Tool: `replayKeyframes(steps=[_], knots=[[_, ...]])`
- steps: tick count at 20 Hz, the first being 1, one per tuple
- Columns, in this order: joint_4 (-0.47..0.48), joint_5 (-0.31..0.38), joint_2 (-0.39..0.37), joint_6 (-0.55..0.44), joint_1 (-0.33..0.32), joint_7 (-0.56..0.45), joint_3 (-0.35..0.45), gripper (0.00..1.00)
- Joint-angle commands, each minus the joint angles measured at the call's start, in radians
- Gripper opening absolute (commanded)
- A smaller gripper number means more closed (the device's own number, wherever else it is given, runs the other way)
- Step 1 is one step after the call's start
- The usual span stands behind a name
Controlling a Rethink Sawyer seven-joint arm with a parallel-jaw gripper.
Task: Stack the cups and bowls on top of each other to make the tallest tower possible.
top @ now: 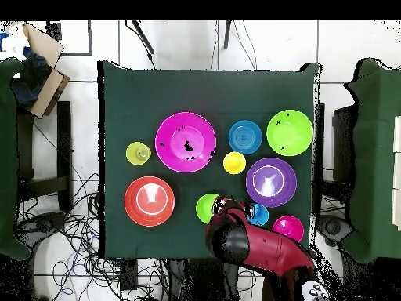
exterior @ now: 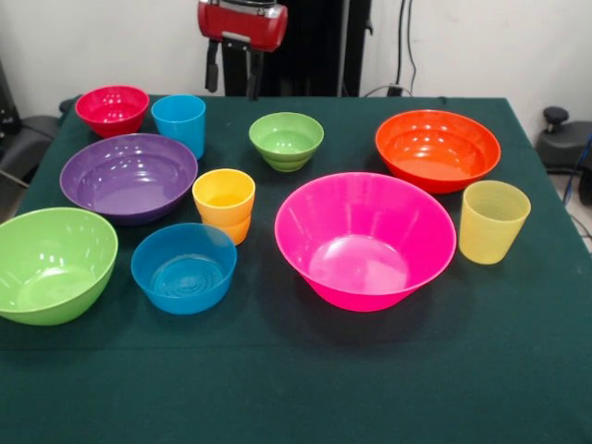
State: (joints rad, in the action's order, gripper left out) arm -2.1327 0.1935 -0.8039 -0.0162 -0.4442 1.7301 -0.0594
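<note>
Two-fingered gripper (exterior: 233,74) hangs fully open, holding nothing.

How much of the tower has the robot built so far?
None yet. Every piece sits alone on the green table: the big pink bowl, the purple bowl, the orange bowl and the sky blue cup among them. The gripper hangs empty above the table's far edge, its fingers apart. All the stacking is left to do, probably starting on the pink bowl, the widest.

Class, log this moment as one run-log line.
tower: not started | cups, bowls: all apart on table | pincer: open, empty, above far edge
</note>
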Motion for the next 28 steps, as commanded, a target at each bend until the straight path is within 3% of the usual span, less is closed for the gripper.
replayKeyframes(steps=[1, 5, 20, 28], knots=[[0.088, -0.033, 0.098, -0.020, 0.023, 0.140, 0.102, 1.00], [0.110, -0.016, 0.134, -0.007, 0.006, 0.125, 0.131, 1.00], [0.217, -0.059, 0.195, -0.047, 0.096, 0.139, 0.093, 1.00], [0.221, -0.052, 0.159, -0.107, 0.118, 0.124, 0.056, 1.00]])
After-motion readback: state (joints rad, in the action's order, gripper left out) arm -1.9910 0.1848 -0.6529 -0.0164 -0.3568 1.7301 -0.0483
